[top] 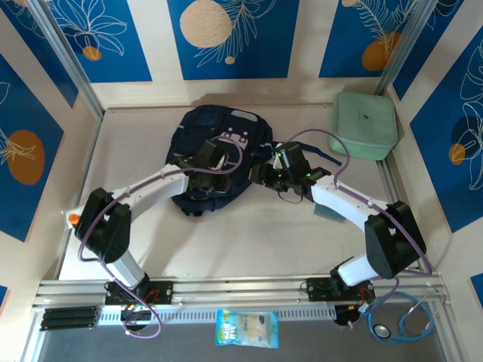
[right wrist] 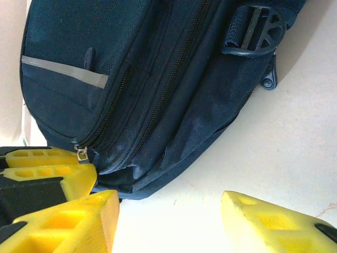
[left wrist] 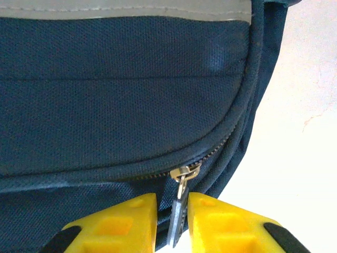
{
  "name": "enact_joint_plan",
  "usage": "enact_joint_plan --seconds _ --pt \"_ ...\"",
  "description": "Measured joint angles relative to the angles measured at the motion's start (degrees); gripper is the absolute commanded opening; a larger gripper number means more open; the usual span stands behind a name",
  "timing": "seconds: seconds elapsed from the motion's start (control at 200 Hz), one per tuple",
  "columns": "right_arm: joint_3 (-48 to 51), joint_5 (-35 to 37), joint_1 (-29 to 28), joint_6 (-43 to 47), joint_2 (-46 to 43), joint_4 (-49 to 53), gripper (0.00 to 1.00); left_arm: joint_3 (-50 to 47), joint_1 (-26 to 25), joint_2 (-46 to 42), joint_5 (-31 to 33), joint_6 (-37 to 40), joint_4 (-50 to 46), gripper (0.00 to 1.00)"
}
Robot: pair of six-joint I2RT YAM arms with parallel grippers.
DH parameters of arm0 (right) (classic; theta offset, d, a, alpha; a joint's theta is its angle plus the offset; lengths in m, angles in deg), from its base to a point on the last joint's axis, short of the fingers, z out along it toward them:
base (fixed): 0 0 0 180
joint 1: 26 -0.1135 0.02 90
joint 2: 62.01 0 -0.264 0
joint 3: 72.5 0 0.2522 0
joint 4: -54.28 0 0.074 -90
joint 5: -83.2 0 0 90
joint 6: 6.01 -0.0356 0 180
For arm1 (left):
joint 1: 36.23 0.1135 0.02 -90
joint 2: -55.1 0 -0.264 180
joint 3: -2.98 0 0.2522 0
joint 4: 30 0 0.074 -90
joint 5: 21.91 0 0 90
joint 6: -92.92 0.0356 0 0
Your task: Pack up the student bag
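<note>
Student bag (left wrist: 131,95), woven navy fabric, curved zip (left wrist: 152,175), metal pull (left wrist: 179,211)

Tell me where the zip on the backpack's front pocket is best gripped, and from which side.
Grip the thin metal zip pull, not the slider. The pull hangs free off the end of the curved pocket zip, at the navy backpack edge, pointing away from the fabric. So come in from that outer edge with one finger on each side of it. The left pincer straddles it that way.
</note>
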Motion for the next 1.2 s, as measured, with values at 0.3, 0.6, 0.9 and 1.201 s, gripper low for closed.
enact_joint_plan --seconds 0.3,0.6,0.9,1.201 --pt "-0.17 -2.08 0.00 -2.40 1.60 -1.97 0.53 1.11 -0.02 1.44 0.28 -0.26 0.07 0.07" --pt "-0.72 -5.05 0.37 -10.38 3.87 -6.25 0.47 1.22 -0.13 1.38 -0.33 0.02 0.22 0.00" --pt "-0.90 -8.98 1.51 -21.11 7.48 -12.74 0.47 1.20 -1.75 0.31 -2.89 0.92 1.97 0.00" --pt "-2.75 -9.70 2.95 -24.68 10.51 -13.09 0.41 3.72 -4.39 1.25 -5.68 0.87 2.32 0.00"
